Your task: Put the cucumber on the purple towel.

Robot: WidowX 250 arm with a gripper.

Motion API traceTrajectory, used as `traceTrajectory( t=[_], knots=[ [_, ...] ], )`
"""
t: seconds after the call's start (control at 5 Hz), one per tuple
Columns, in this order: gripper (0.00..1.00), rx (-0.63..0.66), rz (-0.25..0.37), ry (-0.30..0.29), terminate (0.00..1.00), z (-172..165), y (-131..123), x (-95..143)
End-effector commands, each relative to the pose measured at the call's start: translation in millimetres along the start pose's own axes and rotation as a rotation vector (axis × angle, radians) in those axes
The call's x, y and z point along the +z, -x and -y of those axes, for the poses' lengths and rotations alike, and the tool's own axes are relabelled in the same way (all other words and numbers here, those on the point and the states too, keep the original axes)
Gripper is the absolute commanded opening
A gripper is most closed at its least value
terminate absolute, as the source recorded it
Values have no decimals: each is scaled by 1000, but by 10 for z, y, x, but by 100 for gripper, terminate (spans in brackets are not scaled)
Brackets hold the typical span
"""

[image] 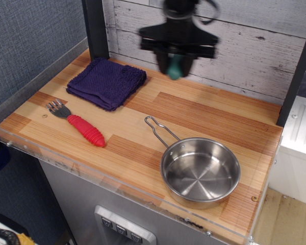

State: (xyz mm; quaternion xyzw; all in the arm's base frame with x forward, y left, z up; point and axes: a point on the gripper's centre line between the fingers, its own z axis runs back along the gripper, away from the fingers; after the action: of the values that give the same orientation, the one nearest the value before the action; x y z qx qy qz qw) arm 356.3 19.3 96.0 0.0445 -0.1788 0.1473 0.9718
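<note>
Counter: a wooden top with light and dark stripes. A clear plastic edge runs along the near side.
Pan: a shiny steel pan at the near right of the counter. Nothing is in it. Its thin wire handle points up and to the left.
Fork: it lies flat at the near left. It has a red bumpy handle and a metal head. The head points to the left.
Purple towel: a thick folded cloth at the far left of the counter, past the fork. Nothing lies on it.
Gripper: a black, blurry shape up in the air near the back wall. It hangs just to the right of the purple towel, not over the middle of it.
Jaws: they are closed tight on the cucumber.
Cucumber: a small teal-green thing. Its round end pokes out below the jaws. It is off the counter and not on the purple towel.
Wall: white wooden boards behind everything.
</note>
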Motion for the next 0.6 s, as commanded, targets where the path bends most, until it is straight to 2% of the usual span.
traceTrajectory(
  t=[0.0, 0.4],
  knots=[
    [0, 156, 56, -58, 0, -696, -76, 124],
    [0, 253, 36, -118, 0, -1134, -150, -2]
  ],
)
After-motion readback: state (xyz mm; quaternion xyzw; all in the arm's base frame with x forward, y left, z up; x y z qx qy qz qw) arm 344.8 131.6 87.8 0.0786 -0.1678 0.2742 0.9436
